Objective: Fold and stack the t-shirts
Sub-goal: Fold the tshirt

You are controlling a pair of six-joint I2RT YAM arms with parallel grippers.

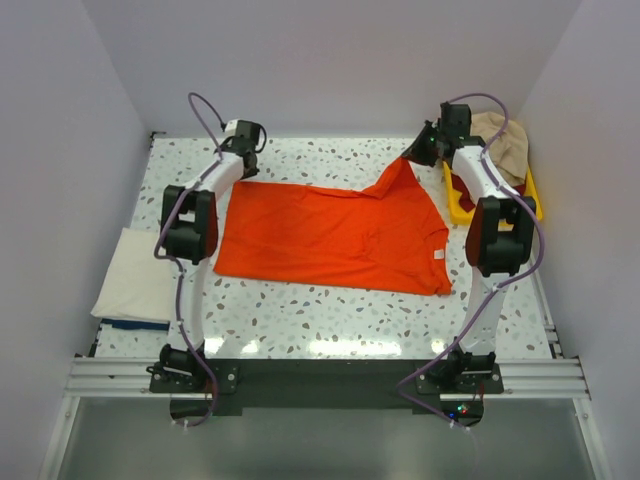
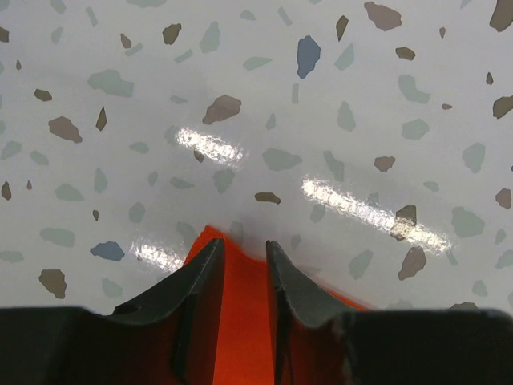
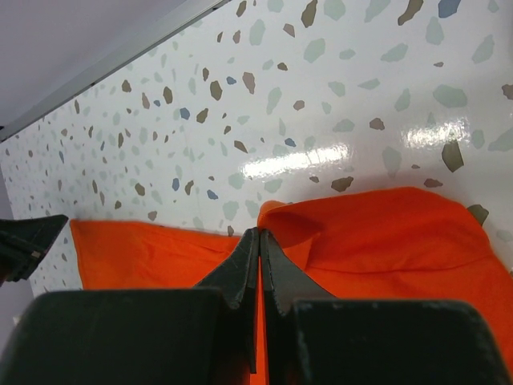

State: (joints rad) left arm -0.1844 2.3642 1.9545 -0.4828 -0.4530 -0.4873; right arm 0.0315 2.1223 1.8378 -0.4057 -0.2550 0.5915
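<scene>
A bright orange t-shirt lies spread flat across the middle of the table, its white neck tag at the near right. My right gripper is shut on the shirt's far right edge and holds it pulled up into a peak; in the right wrist view the jaws pinch an orange fold. My left gripper hovers at the far left corner. Its fingers stand apart, with orange cloth lying loose between and below them.
A yellow tray at the right edge holds beige and dark red cloth. A folded cream-white shirt sits on a navy one at the left edge. Walls close in the table's far side and both flanks.
</scene>
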